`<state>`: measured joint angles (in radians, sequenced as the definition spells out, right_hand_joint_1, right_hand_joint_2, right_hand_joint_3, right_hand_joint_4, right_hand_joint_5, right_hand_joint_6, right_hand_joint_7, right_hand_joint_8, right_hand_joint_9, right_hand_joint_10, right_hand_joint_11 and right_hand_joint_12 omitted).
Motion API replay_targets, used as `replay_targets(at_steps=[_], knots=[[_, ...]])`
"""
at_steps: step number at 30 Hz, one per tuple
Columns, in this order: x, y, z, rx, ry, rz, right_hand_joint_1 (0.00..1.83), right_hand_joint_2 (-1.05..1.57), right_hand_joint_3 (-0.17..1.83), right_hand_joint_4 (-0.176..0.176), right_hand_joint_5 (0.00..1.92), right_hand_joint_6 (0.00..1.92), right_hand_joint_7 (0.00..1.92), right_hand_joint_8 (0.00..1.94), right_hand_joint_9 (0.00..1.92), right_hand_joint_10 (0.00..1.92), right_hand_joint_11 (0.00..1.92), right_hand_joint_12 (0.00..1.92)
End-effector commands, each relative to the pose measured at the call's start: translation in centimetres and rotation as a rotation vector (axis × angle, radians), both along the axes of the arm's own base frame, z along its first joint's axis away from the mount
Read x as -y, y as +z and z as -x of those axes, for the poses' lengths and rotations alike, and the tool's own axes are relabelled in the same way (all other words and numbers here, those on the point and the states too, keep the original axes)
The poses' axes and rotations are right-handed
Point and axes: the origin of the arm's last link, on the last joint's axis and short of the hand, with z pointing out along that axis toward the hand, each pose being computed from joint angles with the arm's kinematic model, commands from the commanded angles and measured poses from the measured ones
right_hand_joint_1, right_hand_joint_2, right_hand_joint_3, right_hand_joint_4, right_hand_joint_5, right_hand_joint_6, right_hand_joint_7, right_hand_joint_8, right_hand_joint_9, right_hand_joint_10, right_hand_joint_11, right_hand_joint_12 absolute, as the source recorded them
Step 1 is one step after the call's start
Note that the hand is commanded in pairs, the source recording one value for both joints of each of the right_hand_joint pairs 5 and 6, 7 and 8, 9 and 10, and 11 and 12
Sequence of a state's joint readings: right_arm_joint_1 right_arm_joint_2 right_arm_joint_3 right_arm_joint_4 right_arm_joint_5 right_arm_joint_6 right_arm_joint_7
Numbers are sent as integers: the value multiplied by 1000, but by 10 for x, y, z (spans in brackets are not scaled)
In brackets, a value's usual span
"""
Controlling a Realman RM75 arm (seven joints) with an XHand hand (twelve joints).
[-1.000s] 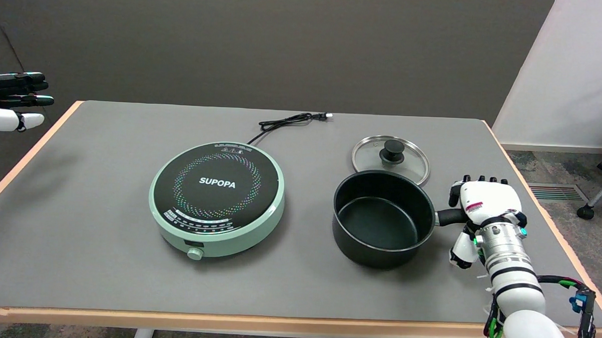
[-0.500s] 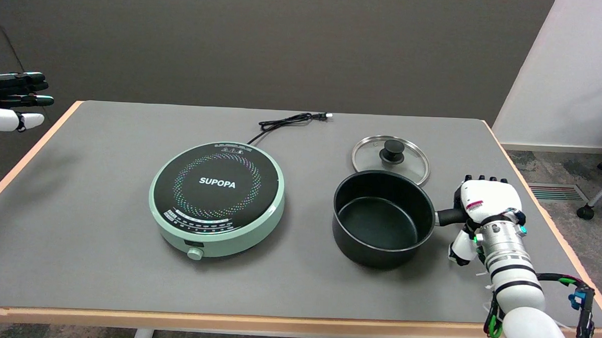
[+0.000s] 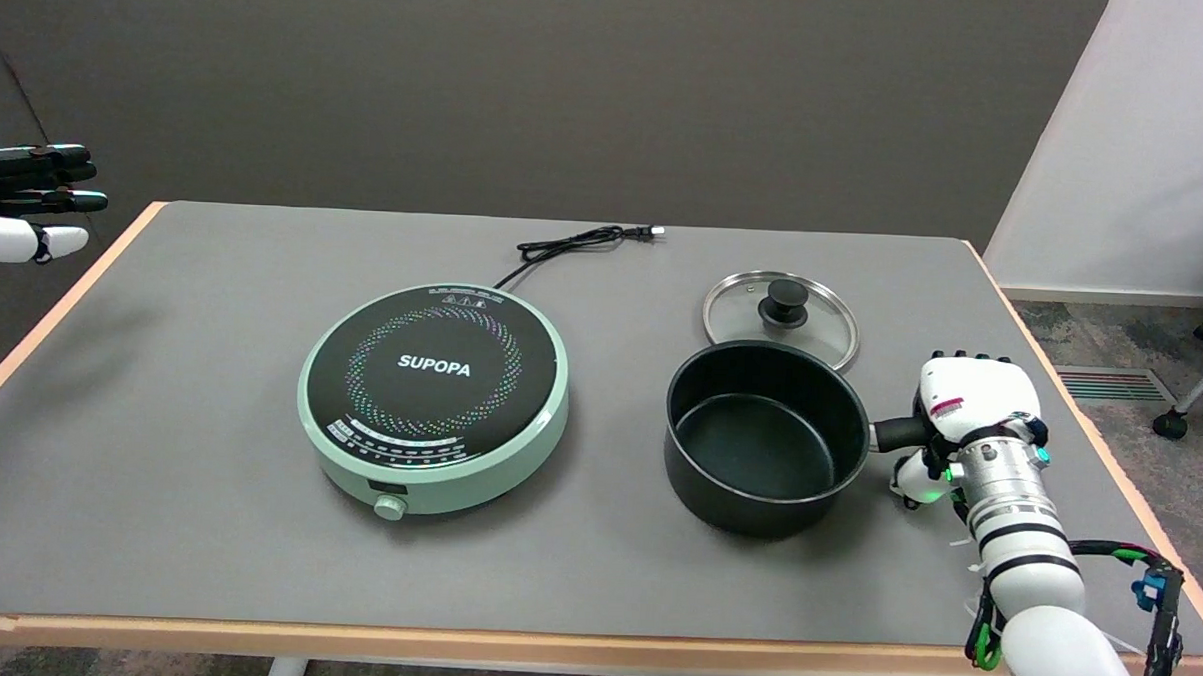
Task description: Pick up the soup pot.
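The black soup pot (image 3: 764, 436) stands without its lid on the grey table mat (image 3: 593, 568), right of centre. Its black handle (image 3: 893, 433) points right and runs in under my right hand (image 3: 964, 416). The hand lies over the handle's outer end, fingers curled down over the far side and the thumb (image 3: 915, 481) drawn up beneath it. The pot's base rests on the mat. The outer part of the handle is hidden by the hand.
A glass lid (image 3: 781, 317) with a black knob lies just behind the pot. A green induction cooker (image 3: 433, 395) sits left of the pot, its cord (image 3: 575, 242) trailing to the back. The table's right edge (image 3: 1108, 446) is close to my wrist.
My right hand has closed in on the handle: the fingers curled further over it and the thumb rose from below towards it. The pot has not moved.
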<state>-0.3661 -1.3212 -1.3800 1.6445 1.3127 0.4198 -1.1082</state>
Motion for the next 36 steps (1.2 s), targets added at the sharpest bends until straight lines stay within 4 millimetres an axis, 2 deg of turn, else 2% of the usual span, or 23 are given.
replay_targets(at_steps=[1,7,14,15,16,18,22,23,24,26,32,34,36], knots=[[4,1,0,-3,1,-5,1308,109,1273,-109,1460,1460,1460,1460,1460,1460,1460,1460],[2,0,-1,1,4,-3,1311,96,1299,-113,1476,1476,1476,1476,1476,1476,1476,1476],[2,1,-2,7,18,6,1306,135,1247,-123,1607,1607,1607,1607,1607,1607,1607,1607],[2,1,-2,9,19,5,1306,162,1233,-116,1639,1639,1639,1639,1639,1639,1639,1639],[3,1,-2,14,20,3,1305,254,1185,-93,1741,1741,1741,1741,1741,1741,1741,1741],[4,1,-1,19,17,-2,1280,470,1053,-21,1917,1917,1917,1917,1917,1917,1917,1917],[5,2,1,13,5,-12,1264,511,1063,-22,1920,1920,1920,1920,1920,1920,1920,1920],[5,2,1,9,1,-15,1264,486,834,-20,1920,1920,1920,1920,1920,1920,1920,1920],[5,2,1,9,1,-14,1265,474,729,-20,1920,1920,1920,1920,1920,1920,1920,1920],[4,3,2,7,-4,-14,1268,434,666,-21,1920,1920,1920,1920,1920,1920,1920,1920],[3,5,3,5,-6,-6,1232,388,798,-22,1920,1920,1920,1920,1920,1920,1920,1920],[2,6,4,11,-7,-3,1206,378,939,-24,1920,1920,1920,1920,1920,1920,1920,1920],[2,6,4,13,-6,1,1197,377,994,-25,1920,1920,1920,1920,1920,1920,1920,1920]])
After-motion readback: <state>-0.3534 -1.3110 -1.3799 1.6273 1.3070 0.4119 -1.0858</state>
